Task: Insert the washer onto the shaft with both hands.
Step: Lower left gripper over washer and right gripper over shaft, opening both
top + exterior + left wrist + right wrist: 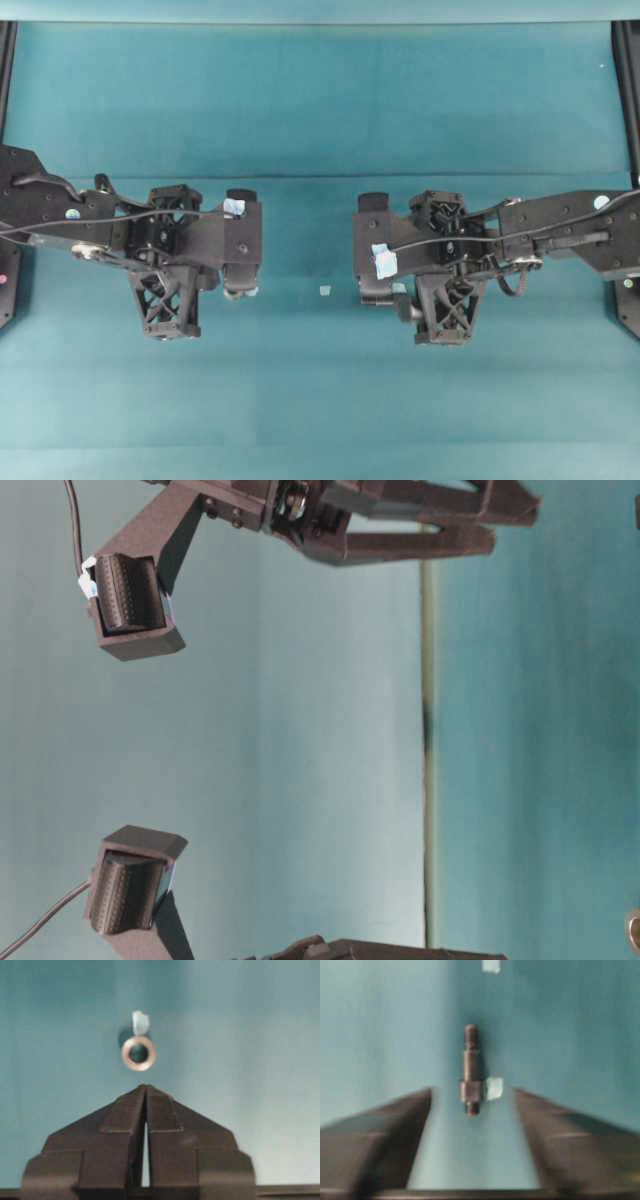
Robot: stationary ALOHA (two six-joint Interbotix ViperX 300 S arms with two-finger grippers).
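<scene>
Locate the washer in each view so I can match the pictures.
Overhead: washer, a tiny spot left of centre, partly hidden.
Table-level: cannot make it out.
Left wrist: upper centre, just beyond the left tool.
Right wrist: not in it.
Shared landmark: the tape scrap beside the washer, also visible overhead.

Washer (138, 1053) flat on table (320, 100), just ahead of left gripper (145, 1091), tape square (140, 1022) touching its far edge, shaft (471, 1068) lying between right gripper's (472, 1095) fingers (405, 1115) (1 tape square (494, 1088) beside it).
</scene>
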